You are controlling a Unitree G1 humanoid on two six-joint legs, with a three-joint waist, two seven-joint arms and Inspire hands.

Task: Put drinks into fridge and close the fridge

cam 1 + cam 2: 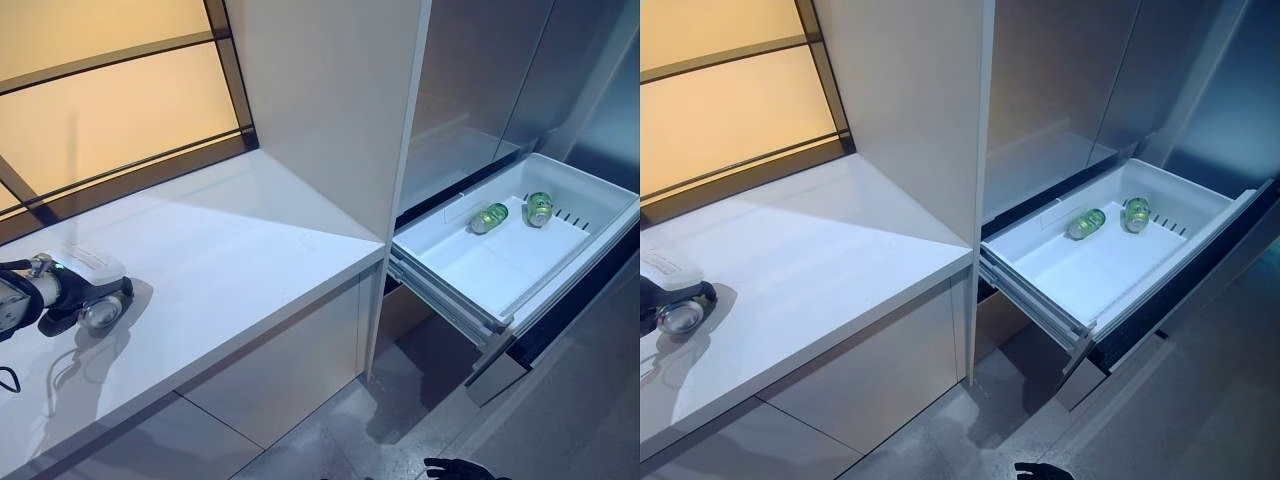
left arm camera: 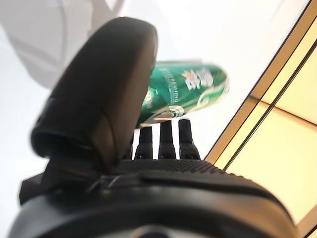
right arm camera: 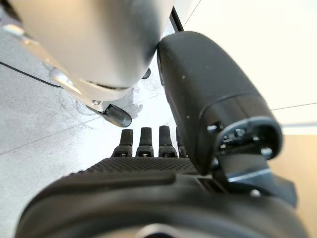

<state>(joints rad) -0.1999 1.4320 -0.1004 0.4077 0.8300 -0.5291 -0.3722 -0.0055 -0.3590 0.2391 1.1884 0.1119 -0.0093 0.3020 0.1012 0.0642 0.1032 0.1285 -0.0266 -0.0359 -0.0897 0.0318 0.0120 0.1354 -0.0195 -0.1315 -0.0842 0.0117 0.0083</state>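
Biggest thing in the shot is the fridge [image 1: 480,90] on the robot's right, with its bottom drawer [image 1: 590,195] pulled all the way out. Next to it runs the long white counter [image 1: 230,260] under a window.

Progress: 2 green cans already lie on their sides at the back of the drawer, one [image 1: 489,217] nearer the counter side and the other [image 1: 540,209] just beside it, a small gap between them. So I'd call that part done. What's left, as far as I can tell, is getting at least 1 more drink over there and then pushing the drawer shut, since it's still wide open.

That third drink is a green can [image 2: 185,94], and it's over at the far left of the counter with the left hand [image 1: 85,300]. In the left wrist view the can lies sideways right at the fingertips, with the thumb [image 2: 99,94] reaching up in front of it. The hand is still wide open and only just starting to close, so the can isn't gripped yet. It's well apart from the drawer.

Right hand [image 3: 148,144] hangs low over the floor, fingers fairly straight and holding nothing. Only a dark sliver of it shows at the bottom of the head view.
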